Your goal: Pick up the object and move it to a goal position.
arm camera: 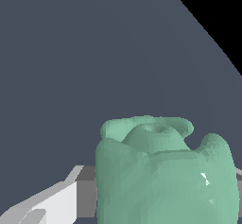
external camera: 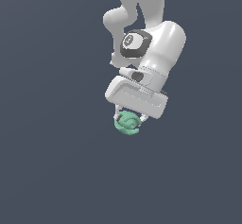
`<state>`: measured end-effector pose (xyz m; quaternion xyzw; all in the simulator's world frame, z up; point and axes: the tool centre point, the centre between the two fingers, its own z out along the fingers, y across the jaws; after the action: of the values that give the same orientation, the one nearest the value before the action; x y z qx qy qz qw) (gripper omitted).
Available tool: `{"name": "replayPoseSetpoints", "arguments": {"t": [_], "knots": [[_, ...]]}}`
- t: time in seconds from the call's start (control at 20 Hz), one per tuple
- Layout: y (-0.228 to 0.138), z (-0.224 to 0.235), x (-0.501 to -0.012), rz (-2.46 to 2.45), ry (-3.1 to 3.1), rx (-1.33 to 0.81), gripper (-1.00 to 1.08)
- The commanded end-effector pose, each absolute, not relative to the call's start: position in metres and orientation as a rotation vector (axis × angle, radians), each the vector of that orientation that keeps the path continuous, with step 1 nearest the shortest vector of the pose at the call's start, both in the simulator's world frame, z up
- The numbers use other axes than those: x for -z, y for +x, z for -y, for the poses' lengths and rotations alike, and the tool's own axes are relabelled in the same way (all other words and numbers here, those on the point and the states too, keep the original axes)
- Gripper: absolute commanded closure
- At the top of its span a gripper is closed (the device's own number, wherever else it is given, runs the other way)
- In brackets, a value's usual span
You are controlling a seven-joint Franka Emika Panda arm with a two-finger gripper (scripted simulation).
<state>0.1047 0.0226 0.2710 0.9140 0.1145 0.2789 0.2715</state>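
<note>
The object [external camera: 127,124] is a small mint-green lumpy blob with lobes and creases. In the exterior view it sits between the two short fingers under my white gripper [external camera: 128,119], just below the hand. The fingers close on it from both sides. In the wrist view the object [arm camera: 165,176] fills much of the picture, with one white and grey finger [arm camera: 61,202] touching its side. The other finger is almost hidden behind the blob. Whether the object rests on the surface or hangs above it cannot be told.
A plain dark grey-blue surface [external camera: 52,161] fills the exterior view around the arm [external camera: 151,43]. In the wrist view a black area [arm camera: 217,10] lies beyond the surface's straight edge.
</note>
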Motion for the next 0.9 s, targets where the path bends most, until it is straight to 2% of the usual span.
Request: {"name": "replayPoseSetpoints", "arguments": {"t": [0.0,0.85], "knots": [[0.11,-0.029,-0.286,-0.268,2.425,-0.784,1.08],[0.136,-0.089,-0.403,0.043,2.102,-1.003,1.08]]}}
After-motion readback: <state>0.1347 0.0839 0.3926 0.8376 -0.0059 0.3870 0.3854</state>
